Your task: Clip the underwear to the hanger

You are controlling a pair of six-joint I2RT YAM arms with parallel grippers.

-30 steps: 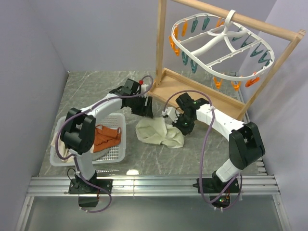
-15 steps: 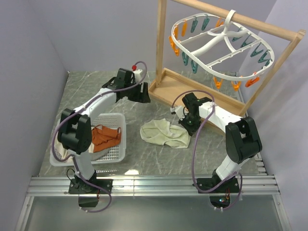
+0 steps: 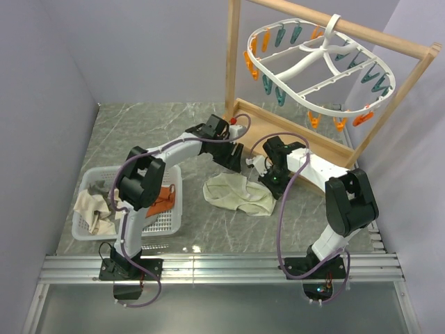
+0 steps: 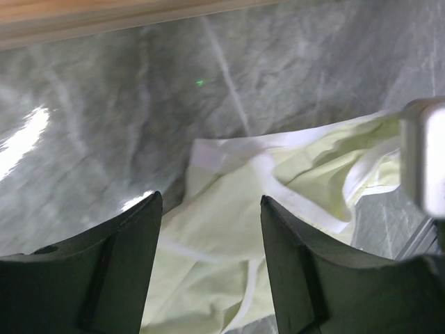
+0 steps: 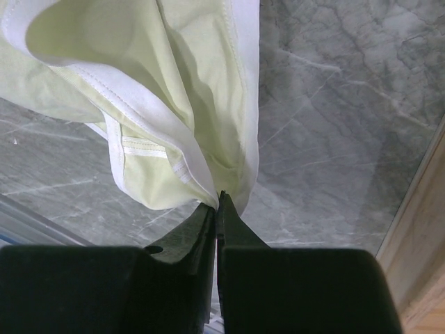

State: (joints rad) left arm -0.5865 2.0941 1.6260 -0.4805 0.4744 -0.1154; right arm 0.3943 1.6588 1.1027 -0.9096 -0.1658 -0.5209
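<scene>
The pale cream-yellow underwear [image 3: 235, 193] lies crumpled on the marble table between the two arms. My right gripper [image 3: 268, 175] is shut on its right edge; the right wrist view shows the fabric [image 5: 174, 104] pinched at the fingertips [image 5: 217, 202]. My left gripper [image 3: 233, 161] is open just above the underwear's upper left edge; the left wrist view shows the fabric [image 4: 222, 236] between the spread fingers [image 4: 306, 278]. The white oval hanger [image 3: 320, 66] with orange and teal clothespins hangs from the wooden stand, above and behind both grippers.
The wooden frame stand [image 3: 292, 136] has its base just behind the grippers. A white basket [image 3: 90, 229] at the left holds an orange-rust cloth [image 3: 163, 198] and pale cloths [image 3: 90, 209]. Purple walls close in the table's left and back.
My left arm has swung right and down from near the stand's left post to just over the underwear. The right gripper has stayed shut on the fabric, barely moving since half a second ago.
</scene>
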